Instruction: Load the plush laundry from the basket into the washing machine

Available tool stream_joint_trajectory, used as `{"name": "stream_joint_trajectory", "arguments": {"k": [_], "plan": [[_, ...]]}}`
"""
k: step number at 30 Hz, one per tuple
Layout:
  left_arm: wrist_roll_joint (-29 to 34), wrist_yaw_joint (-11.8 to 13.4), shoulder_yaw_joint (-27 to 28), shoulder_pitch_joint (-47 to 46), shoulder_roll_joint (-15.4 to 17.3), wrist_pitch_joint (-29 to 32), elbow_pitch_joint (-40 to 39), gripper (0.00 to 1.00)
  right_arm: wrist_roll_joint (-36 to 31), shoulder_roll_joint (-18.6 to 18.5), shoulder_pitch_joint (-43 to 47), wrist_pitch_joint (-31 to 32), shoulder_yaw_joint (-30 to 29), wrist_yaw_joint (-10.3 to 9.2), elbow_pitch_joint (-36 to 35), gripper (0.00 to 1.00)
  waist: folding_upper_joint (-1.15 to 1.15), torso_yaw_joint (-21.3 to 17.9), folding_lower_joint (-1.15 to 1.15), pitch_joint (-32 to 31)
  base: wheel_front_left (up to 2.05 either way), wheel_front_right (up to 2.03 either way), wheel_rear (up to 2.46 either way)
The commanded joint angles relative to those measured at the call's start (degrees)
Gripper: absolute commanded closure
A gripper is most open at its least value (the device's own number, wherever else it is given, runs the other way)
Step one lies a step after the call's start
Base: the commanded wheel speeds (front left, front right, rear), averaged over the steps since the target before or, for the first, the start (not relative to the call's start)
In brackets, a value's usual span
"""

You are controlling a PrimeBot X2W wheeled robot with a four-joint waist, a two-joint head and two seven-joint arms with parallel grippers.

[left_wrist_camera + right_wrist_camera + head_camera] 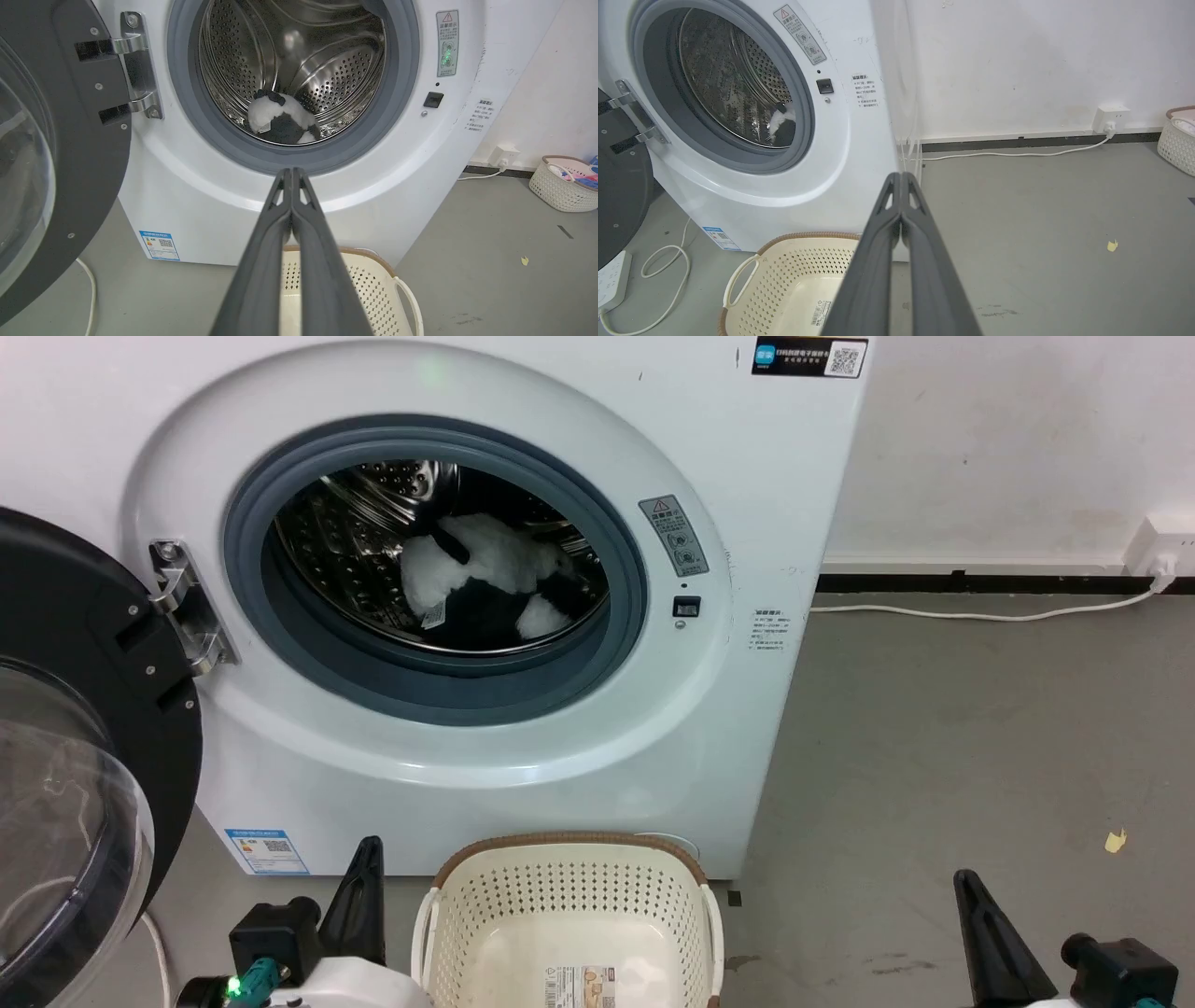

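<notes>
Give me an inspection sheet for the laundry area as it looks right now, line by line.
Surface: grey floor, scuffed.
Job's things: plush laundry lies in the washing machine drum; door open; basket on the floor before it, no laundry seen inside.
Clutter: yellow scrap on floor; second basket with items by the wall.
Hands: left hand shut, empty; right hand shut, empty.
Cables: white cable along the skirting to a wall socket; looped cable and power strip near the open door.
Surroundings: white wall.
</notes>
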Motion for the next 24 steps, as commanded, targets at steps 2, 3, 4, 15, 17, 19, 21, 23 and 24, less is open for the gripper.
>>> {"name": "stream_joint_trajectory", "arguments": {"k": [2, 3, 4, 15, 17, 19, 21, 23, 24], "plan": [[0.9, -0.38, 0.44, -0.29, -0.22, 0.34, -0.43, 1.0, -0.8, 0.02, -0.91, 0.34, 0.05, -0.02, -0.41, 1.0, 0.0, -0.16, 0.0, 0.06, 0.0, 0.0, 0.0], [1.06, -0.42, 0.53, -0.3, -0.27, 0.42, -0.49, 1.0, -0.91, 0.02, -0.98, 0.43, 0.06, -0.02, -0.43, 1.0, 0.0, -0.22, 0.0, 0.08, 0.0, 0.0, 0.0], [1.22, -0.46, 0.61, -0.31, -0.33, 0.51, -0.55, 1.0, -1.01, 0.02, -1.05, 0.51, 0.08, -0.02, -0.46, 1.0, 0.0, -0.28, 0.0, 0.11, 0.0, 0.0, 0.0], [2.95, -0.93, 1.5, -0.44, -0.95, 1.44, -1.21, 1.0, -2.16, 0.03, -1.85, 1.45, 0.27, -0.02, -0.77, 1.0, 0.0, -0.95, 0.0, 0.36, 0.0, 0.0, 0.0], [3.1, -0.97, 1.58, -0.45, -1.01, 1.52, -1.27, 1.0, -2.27, 0.03, -1.92, 1.53, 0.29, -0.03, -0.8, 1.0, 0.0, -1.02, 0.0, 0.39, 0.0, 0.0, 0.0], [3.42, -1.06, 1.74, -0.47, -1.12, 1.69, -1.39, 1.0, -2.48, 0.03, -2.07, 1.7, 0.32, -0.03, -0.86, 1.0, 0.0, -1.14, 0.0, 0.43, 0.0, 0.0, 0.0], [3.74, -1.14, 1.91, -0.5, -1.23, 1.86, -1.51, 1.0, -2.69, 0.03, -2.21, 1.88, 0.36, -0.03, -0.92, 1.0, 0.0, -1.26, 0.0, 0.48, 0.0, 0.0, 0.0], [4.05, -1.23, 2.07, -0.52, -1.35, 2.03, -1.63, 1.0, -2.9, 0.03, -2.36, 2.05, 0.39, -0.03, -0.97, 1.0, 0.0, -1.39, 0.0, 0.53, 0.0, 0.0, 0.0], [4.21, -1.27, 2.15, -0.53, -1.41, 2.12, -1.69, 1.0, -3.0, 0.03, -2.43, 2.13, 0.41, -0.03, -1.0, 1.0, 0.0, -1.45, 0.0, 0.55, 0.0, 0.0, 0.0]]}}
